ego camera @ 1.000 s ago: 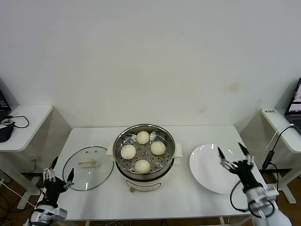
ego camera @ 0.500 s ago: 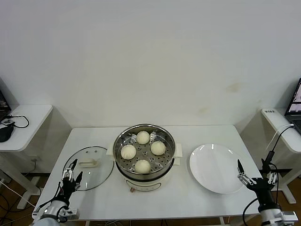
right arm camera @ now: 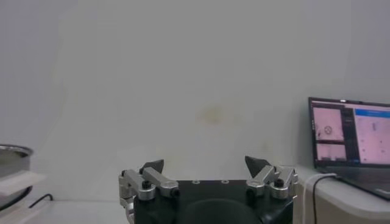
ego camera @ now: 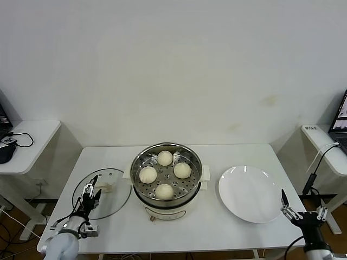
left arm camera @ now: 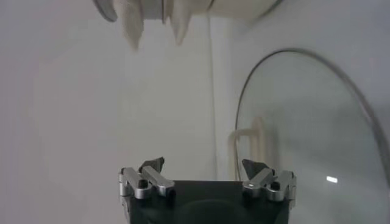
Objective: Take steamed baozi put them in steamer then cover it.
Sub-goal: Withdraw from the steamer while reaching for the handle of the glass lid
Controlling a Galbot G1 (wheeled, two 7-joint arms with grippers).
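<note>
Several cream-white steamed baozi [ego camera: 165, 174] lie in the shiny steel steamer [ego camera: 142, 157] atop the white pot at the table's middle. The round glass lid [ego camera: 111, 196] lies flat on the table to the steamer's left, its cream handle [left arm camera: 248, 139] upward. My left gripper [ego camera: 90, 193] hovers open over the lid's front-left rim, nothing between its fingers. In the left wrist view the lid [left arm camera: 317, 122] fills the right side. My right gripper [ego camera: 303, 212] hangs open and empty off the table's front right corner, and my right gripper [right arm camera: 207, 164] faces the wall.
An empty white plate [ego camera: 249, 194] sits right of the steamer. Side tables flank the table: one at left with a black mouse and cable [ego camera: 7, 147], one at right with a laptop [right arm camera: 350, 134] and cables.
The left gripper has come forward and down over the lid's front-left rim. The right gripper has drawn back from above the plate to beyond the table's front right corner.
</note>
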